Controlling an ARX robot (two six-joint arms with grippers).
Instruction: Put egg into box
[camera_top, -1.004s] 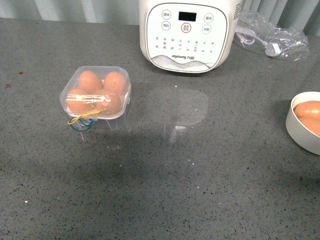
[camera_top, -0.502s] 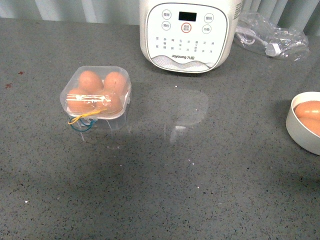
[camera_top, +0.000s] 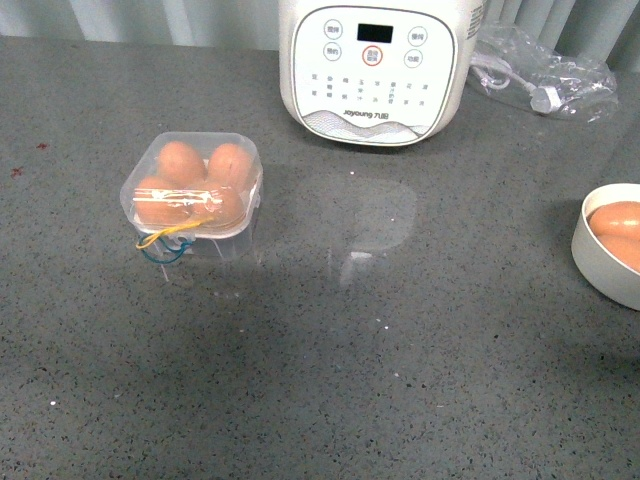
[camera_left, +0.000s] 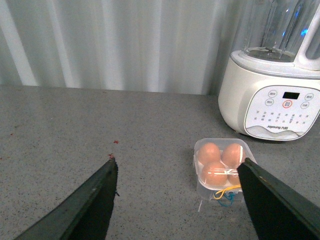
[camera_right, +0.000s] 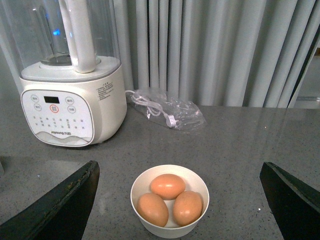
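Note:
The box is a small clear plastic case left of the table's middle. It holds several orange-brown eggs, and yellow and blue bands hang at its front. In the left wrist view the box lies ahead of my open left gripper, close to one fingertip. Three more eggs lie in a round white bowl, which sits ahead of and between the fingers of my open right gripper. Neither gripper holds anything, and neither shows in the front view.
A big white cooker with buttons stands at the back centre. A clear bag with a cable lies to its right. The bowl is cut by the right edge of the front view. Curtains hang behind the table.

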